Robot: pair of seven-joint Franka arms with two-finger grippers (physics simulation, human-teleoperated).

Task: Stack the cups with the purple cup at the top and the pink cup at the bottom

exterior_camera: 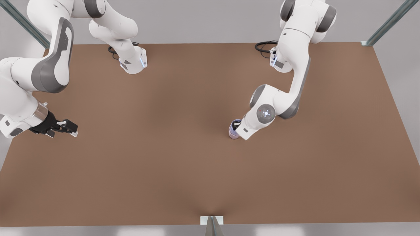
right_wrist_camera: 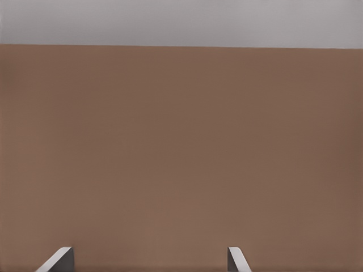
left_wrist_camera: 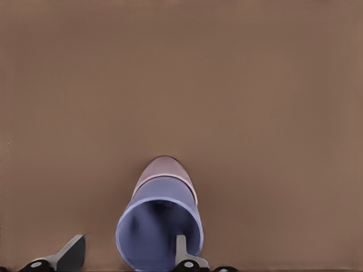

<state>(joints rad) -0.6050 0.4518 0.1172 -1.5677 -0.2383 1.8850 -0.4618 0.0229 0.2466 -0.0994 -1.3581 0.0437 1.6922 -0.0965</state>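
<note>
On the brown table [exterior_camera: 170,170] the purple cup [left_wrist_camera: 161,226] sits nested in the pink cup [left_wrist_camera: 165,168], right of centre in the front view. The left gripper [left_wrist_camera: 127,258] hangs spread over them, one finger [left_wrist_camera: 180,249] inside the purple rim. The right gripper [exterior_camera: 67,128] waits open, empty, near the front view's left edge.

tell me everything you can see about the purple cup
The purple cup is a small, plain, handleless tapered cup, matte bluish lavender, its inside empty. It is nested in the pink cup, which shows beyond it as a band. The stack stands on the brown table, right of centre in the front view. The left gripper straddles its wall, one finger inside the rim, the other outside and apart, so open.
</note>
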